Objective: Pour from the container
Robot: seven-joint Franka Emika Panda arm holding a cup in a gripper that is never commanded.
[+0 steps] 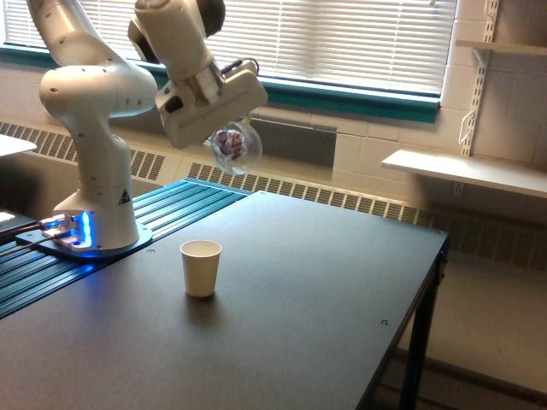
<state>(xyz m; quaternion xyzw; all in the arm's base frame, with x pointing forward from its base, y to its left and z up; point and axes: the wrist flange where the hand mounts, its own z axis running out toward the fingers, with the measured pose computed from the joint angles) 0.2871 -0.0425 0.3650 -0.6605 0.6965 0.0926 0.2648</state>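
Note:
The container [236, 146], a small clear rounded glass jar with reddish-pink pieces showing inside, hangs in the air well above the black table [282, 316]. My gripper [224, 137] is shut on it, with the white hand tilted up and to the exterior view's left of the jar. An off-white paper cup [201, 267] stands upright on the table, below the jar and a little to the exterior view's left of it. Nothing is falling from the jar.
The arm's white base [94, 213] sits on a blue ribbed panel [128, 248] at the exterior view's left, with a blue light glowing. Behind are a radiator, blinds and a wall shelf [466, 171]. The table's edge runs down the exterior view's right.

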